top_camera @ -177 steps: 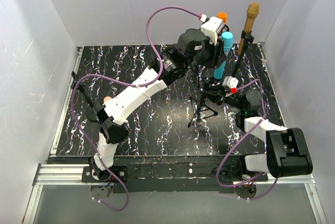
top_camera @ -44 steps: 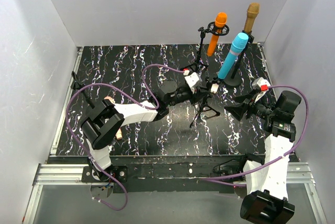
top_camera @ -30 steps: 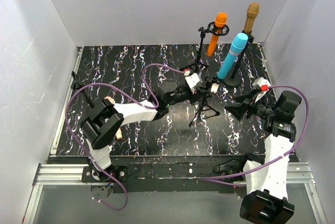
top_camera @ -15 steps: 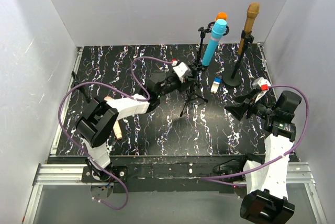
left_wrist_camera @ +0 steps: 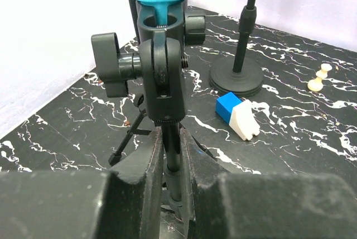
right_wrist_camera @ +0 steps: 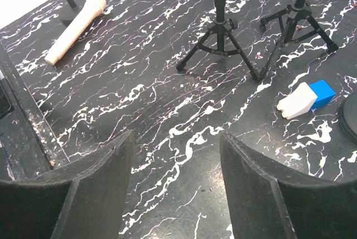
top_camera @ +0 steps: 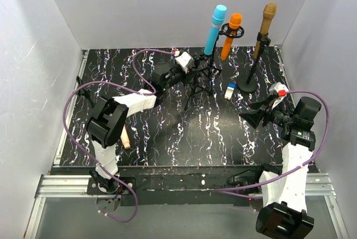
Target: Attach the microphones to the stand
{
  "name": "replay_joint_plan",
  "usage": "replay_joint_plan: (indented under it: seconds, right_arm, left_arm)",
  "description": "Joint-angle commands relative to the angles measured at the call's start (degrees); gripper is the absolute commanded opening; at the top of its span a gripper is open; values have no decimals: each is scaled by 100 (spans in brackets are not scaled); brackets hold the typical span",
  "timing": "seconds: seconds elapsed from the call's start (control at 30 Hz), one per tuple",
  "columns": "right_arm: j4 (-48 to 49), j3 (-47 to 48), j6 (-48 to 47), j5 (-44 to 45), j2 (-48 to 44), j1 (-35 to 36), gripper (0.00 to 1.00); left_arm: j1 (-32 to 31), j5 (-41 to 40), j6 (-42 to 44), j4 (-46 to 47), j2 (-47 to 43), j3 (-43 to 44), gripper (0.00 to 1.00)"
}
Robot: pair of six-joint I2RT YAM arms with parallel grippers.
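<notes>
My left gripper is shut on the pole of a black tripod stand. That stand's clip holds the light blue microphone upright at the back of the table. The pole sits pinched between my fingers in the left wrist view. Right beside it, the orange microphone stands in a second tripod. The gold-bronze microphone stands on a round-base stand. The pale pink microphone lies flat at the table's left. My right gripper hovers open over the table's right side, holding nothing.
A small blue-and-white block lies beside the round base. Purple cables loop over the left half of the table. White walls close in the left, back and right; a metal rail runs along the near edge.
My left gripper has carried the stand with the blue microphone back and to the left, setting it next to the orange microphone's stand. The right arm has not moved.
</notes>
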Motion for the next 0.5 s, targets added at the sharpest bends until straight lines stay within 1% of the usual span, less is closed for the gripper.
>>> replay_joint_plan:
  seconds: [0.0,0.17,0.23,0.47]
  right_arm:
    - [75,70,63,-66,-3,-30,69]
    - [76,70,63,-57,14,-30,69]
    - [76,70,63,-74,14,-30,69]
    - [93,53,72,-101,23,-38,69]
  left_arm:
    - [69,5,274,-86,111,284,0]
    - [95,-30,213,-60,164,258,0]
    - [86,-48,151,18,129,170,2]
    - [86,-39,36,98,-125,-76,21]
